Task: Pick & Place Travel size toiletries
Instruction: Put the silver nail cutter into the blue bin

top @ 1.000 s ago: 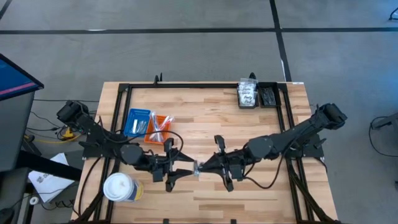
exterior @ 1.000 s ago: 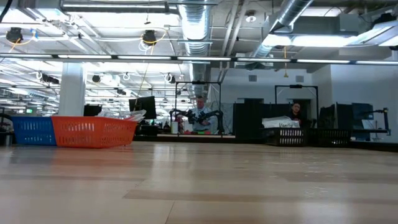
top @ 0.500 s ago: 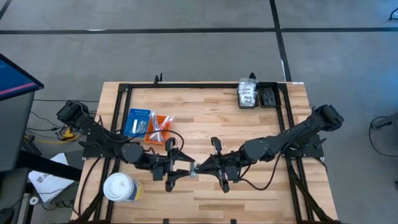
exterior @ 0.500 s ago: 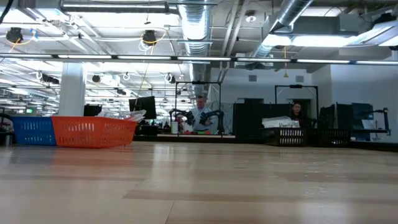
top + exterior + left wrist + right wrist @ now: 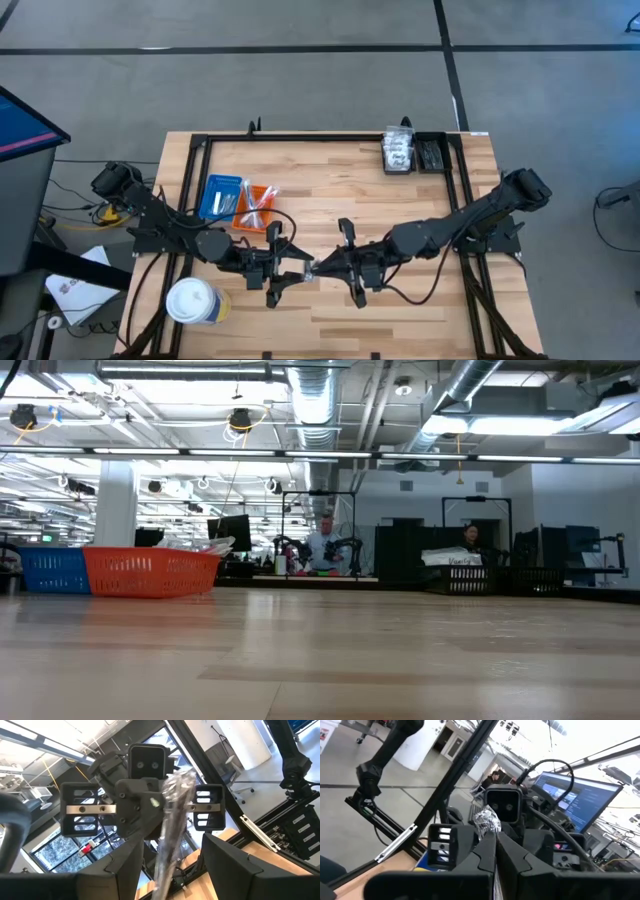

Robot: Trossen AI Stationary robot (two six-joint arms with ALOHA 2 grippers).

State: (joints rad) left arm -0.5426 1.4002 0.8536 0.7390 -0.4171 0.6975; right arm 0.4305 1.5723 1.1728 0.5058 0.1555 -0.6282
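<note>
No brand, label or writing can be read on any of the toiletries, except the word "Vanity" on a packet in the far right tray.

The two arms meet nose to nose over the front middle of the wooden worktop (image 5: pixel 330 190). Between them is a crinkly clear packet (image 5: pixel 172 815), a long narrow sleeve of wrinkled film with pale contents, its bunched end showing as a silvery knot in the right wrist view (image 5: pixel 487 821).

The right gripper (image 5: pixel 318 268) has its jaws closed tight on one end of that packet, holding it off the worktop. The left gripper (image 5: pixel 293 271) faces it with jaws spread wide, one finger to each side of the packet's other end; in the left wrist view the packet hangs in the gap between the fingers, and whether it touches either finger cannot be told.

At the far right corner of the worktop a small tray (image 5: pixel 399 152) holds more clear packets with white contents, and just beside it a dark tray (image 5: pixel 432 153) holds short dark grey sticks. On the left side a blue ribbed tray (image 5: pixel 218 196) and an orange ribbed tray (image 5: pixel 256 206) stand touching, with thin toothbrush-like sticks lying in them. A big white lidded cup (image 5: pixel 192 301) stands near the front left corner.
</note>
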